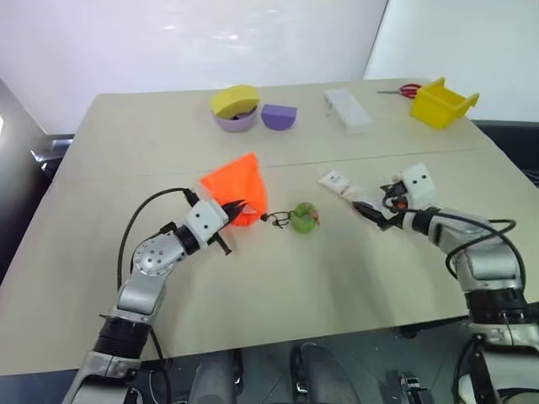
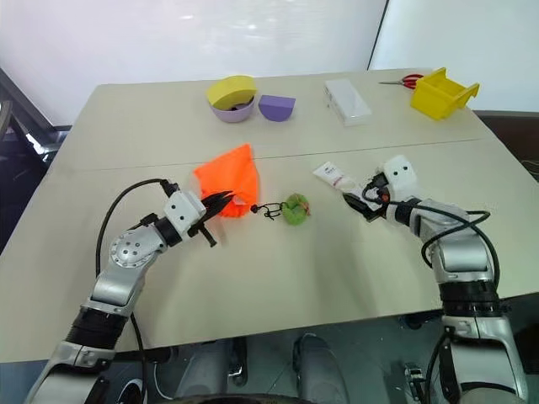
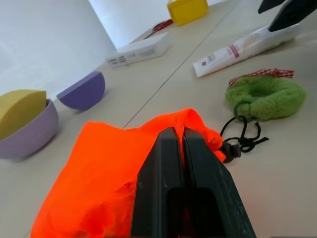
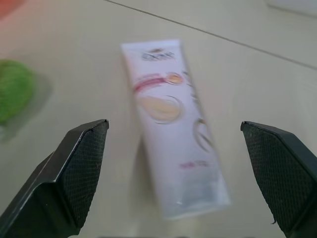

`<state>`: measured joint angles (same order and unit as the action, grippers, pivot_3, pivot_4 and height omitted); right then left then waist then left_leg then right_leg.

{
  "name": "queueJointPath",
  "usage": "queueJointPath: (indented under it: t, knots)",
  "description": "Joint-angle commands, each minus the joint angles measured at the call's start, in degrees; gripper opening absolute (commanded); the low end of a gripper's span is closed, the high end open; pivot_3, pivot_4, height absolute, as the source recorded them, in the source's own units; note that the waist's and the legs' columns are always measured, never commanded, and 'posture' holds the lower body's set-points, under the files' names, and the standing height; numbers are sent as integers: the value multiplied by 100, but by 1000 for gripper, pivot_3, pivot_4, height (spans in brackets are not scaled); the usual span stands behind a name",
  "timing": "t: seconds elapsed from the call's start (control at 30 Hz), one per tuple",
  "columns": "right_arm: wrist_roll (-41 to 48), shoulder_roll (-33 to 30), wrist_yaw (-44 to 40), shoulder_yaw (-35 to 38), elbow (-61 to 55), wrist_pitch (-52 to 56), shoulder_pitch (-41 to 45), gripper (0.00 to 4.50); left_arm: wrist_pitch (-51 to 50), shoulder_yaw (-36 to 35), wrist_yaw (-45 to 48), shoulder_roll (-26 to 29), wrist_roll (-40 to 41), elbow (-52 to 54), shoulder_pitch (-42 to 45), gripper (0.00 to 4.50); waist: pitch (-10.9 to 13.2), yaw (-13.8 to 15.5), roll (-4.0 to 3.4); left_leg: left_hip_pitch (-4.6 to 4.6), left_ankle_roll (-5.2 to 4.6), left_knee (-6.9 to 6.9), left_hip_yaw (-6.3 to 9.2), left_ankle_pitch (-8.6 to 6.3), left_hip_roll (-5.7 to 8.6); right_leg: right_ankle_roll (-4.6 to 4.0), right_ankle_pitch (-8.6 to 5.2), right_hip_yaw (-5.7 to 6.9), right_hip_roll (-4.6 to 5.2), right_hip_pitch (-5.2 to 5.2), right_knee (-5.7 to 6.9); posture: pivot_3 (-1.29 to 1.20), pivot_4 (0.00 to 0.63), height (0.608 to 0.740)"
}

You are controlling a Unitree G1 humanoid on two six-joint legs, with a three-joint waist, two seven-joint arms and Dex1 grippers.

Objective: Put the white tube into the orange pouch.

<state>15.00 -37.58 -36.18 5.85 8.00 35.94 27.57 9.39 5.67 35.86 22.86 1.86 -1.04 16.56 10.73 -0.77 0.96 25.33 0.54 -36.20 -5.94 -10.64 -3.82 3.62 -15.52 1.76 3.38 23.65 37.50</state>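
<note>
Head camera: the left gripper pinches the lifted edge of the orange pouch at table centre, while the white tube lies to its right. Left wrist: fingers clamped on orange fabric. Right wrist: the right gripper spread wide over the tube.

- Bright, even light falls from above; the table shows soft, faint shadows.
- The pale wall behind looks washed out.
- In the right wrist view, the white tube is blurred.
</note>
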Motion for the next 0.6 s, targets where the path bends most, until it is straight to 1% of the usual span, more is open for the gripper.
queueJointPath:
  t: [0.03,0.27,0.3,0.37,0.4,0.43,0.47,0.5,0.6]
  knots:
    - [132,-143,-125,63,159,527,348,4500,114,-10,-57,-20,9,138,77,61,0,-1,0,0,0,1,1,0,-1,0,0,0,-1,0,0,0,150,740]
    - [-9,-158,-182,-54,670,559,444,4500,96,-3,-97,-49,-2,183,48,61,0,13,0,5,-2,2,-2,0,0,12,6,-1,-12,5,-1,0,150,740]
    - [-90,-191,-207,-130,704,470,414,4242,85,2,-102,-47,-3,196,42,17,0,10,0,6,-3,2,-2,-1,0,13,6,-1,-12,5,-1,0,150,740]
    - [-221,-211,-221,-214,743,276,347,3588,72,9,-105,-43,5,219,29,0,0,9,0,5,-3,1,-3,-1,0,13,7,-1,-12,5,-1,0,150,740]
    - [-209,-187,-241,-208,710,268,314,3061,69,12,-107,-40,8,228,24,0,0,7,0,5,-3,1,-3,-1,0,14,7,-1,-13,5,-1,0,150,740]
    - [-143,-145,-254,-163,648,313,294,2647,62,13,-110,-38,12,238,19,0,0,5,0,5,-3,1,-3,-1,0,14,7,-1,-13,5,-1,0,150,740]
    - [-115,-137,-257,-151,569,341,274,2073,58,14,-115,-37,11,240,17,0,0,3,0,5,-3,1,-3,-1,0,14,7,-2,-14,5,-1,0,150,740]
    - [-123,-148,-261,-160,501,325,248,1778,55,16,-119,-35,9,247,13,0,0,4,0,5,-3,1,-3,-1,0,16,8,-2,-15,5,-1,0,150,740]
    - [-9,-146,-310,-65,201,331,132,1780,54,16,-126,-33,3,234,20,0,0,7,0,5,-3,2,-2,-1,-1,17,8,-2,-16,5,-1,0,150,740]
